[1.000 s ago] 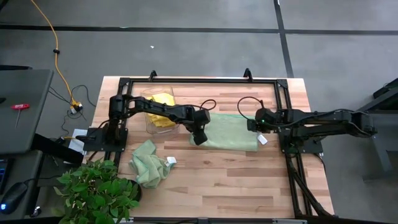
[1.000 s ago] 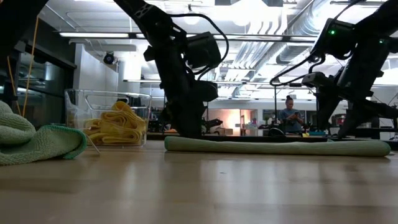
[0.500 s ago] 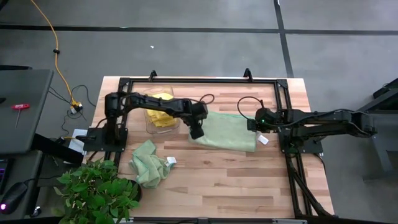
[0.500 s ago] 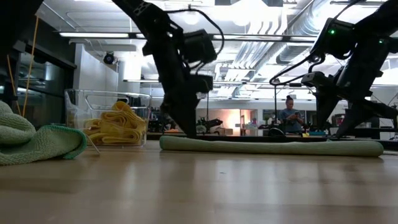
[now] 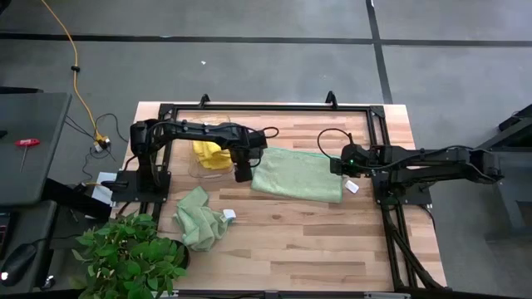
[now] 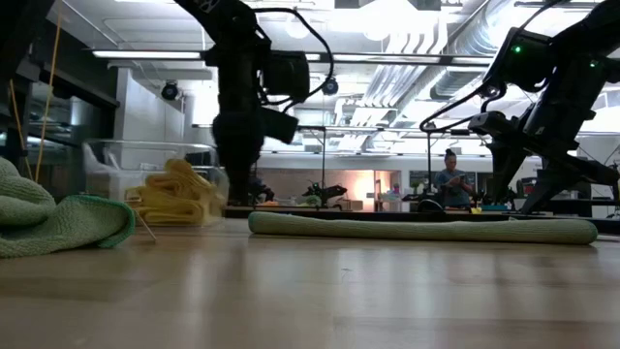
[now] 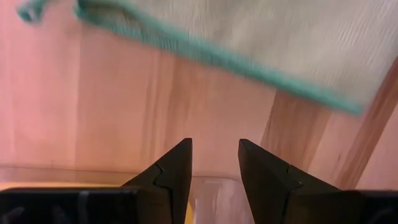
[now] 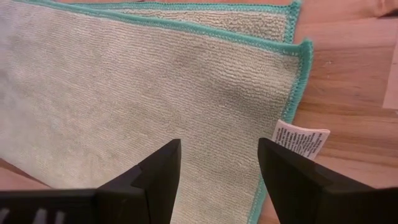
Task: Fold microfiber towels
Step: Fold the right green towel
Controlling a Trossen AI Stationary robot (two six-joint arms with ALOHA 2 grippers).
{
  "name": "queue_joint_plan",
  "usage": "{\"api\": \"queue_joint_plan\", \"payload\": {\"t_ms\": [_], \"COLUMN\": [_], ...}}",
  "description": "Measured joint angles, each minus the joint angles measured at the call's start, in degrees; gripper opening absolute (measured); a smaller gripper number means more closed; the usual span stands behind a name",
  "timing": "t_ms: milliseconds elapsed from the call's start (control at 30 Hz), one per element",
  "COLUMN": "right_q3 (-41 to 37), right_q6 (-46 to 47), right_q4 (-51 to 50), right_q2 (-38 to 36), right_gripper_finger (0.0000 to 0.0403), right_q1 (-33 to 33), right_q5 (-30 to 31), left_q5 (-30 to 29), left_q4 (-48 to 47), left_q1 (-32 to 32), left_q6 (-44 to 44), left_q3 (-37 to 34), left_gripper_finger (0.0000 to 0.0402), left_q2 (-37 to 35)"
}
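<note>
We see a folded green towel (image 5: 298, 174) lying flat on the tabletop (image 5: 332, 241) between our two empty claws, the left claw (image 5: 243, 174) parted just beside its edge near the clear bin (image 5: 199, 166), the right claw (image 5: 339, 165) spread wide over its tagged corner.

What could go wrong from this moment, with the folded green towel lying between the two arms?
1. The left pincer hangs empty right beside the clear container of yellow towels; another sideways move may knock that container.
2. The folded green towel lies loose on the table. The right pincer, open above its tagged corner, may catch the top layer and undo the fold.
3. The crumpled green towel sits close to the plant, so leaves might get in the way of picking it up.
</note>
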Motion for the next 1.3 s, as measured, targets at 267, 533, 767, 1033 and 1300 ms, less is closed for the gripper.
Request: {"api": "queue_joint_plan", "payload": {"t_ms": [267, 533, 767, 1033, 1300], "right_q3": [0.00, 0.00, 0.00, 0.00, 0.00], "right_q6": [-0.03, -0.24, -0.24, -1.33, -1.35], "right_q4": [0.09, 0.09, 0.09, 0.09, 0.09], "right_q2": [0.00, 0.00, 0.00, 0.00, 0.00], "right_gripper_finger": [0.0206, 0.0206, 0.0206, 0.0206, 0.0206], "right_q1": [0.00, 0.00, 0.00, 0.00, 0.00], "right_q5": [-0.03, 0.14, 0.25, -0.57, -0.57], "left_q5": [-2.83, -7.74, -7.76, -3.33, 1.51], "left_q4": [-4.37, -8.55, -11.80, -6.22, 5.04], "left_q1": [0.14, 2.66, 7.29, 12.23, 12.15], "left_q6": [1.20, 5.51, 12.63, 12.04, 11.85], "left_q3": [-0.01, -0.01, -0.01, -0.01, 0.01], "left_gripper_finger": [0.0120, 0.0120, 0.0120, 0.0120, 0.0120], "left_q2": [0.00, 0.00, 0.00, -0.06, -4.05]}}
